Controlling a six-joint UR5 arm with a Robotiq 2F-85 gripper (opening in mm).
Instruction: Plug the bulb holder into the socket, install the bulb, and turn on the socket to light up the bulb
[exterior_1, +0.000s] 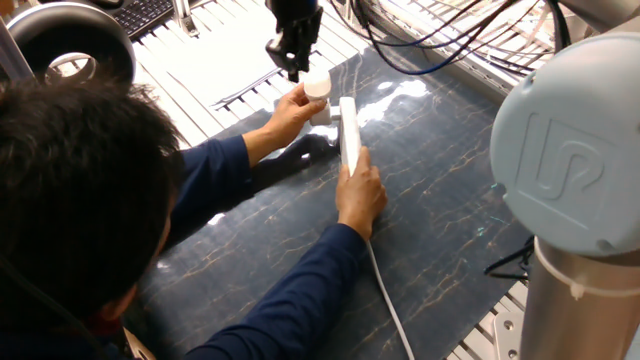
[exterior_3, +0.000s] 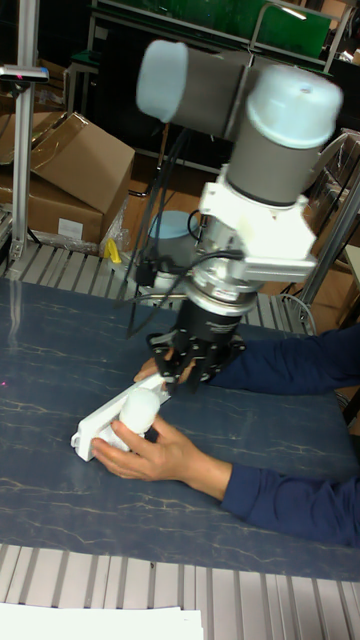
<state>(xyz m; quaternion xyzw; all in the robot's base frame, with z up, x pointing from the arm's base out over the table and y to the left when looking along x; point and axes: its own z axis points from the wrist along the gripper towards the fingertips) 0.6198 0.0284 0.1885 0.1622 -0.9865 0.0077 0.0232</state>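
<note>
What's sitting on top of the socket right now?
On the socket one hand presses its near end. At the far end stand the bulb and another hand, with the pincer just above. The bulb holder below is mostly covered.

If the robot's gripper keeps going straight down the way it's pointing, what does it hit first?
Most likely the bulb, which sits just below the gripper, with a person's hand holding it beside the socket. Depth is unclear, so it might meet the fingers first.

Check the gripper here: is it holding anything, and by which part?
Nothing visibly. The gripper hangs just above the bulb, which a person's hand steadies beside the socket. Whether its fingers are open cannot be told.
</note>
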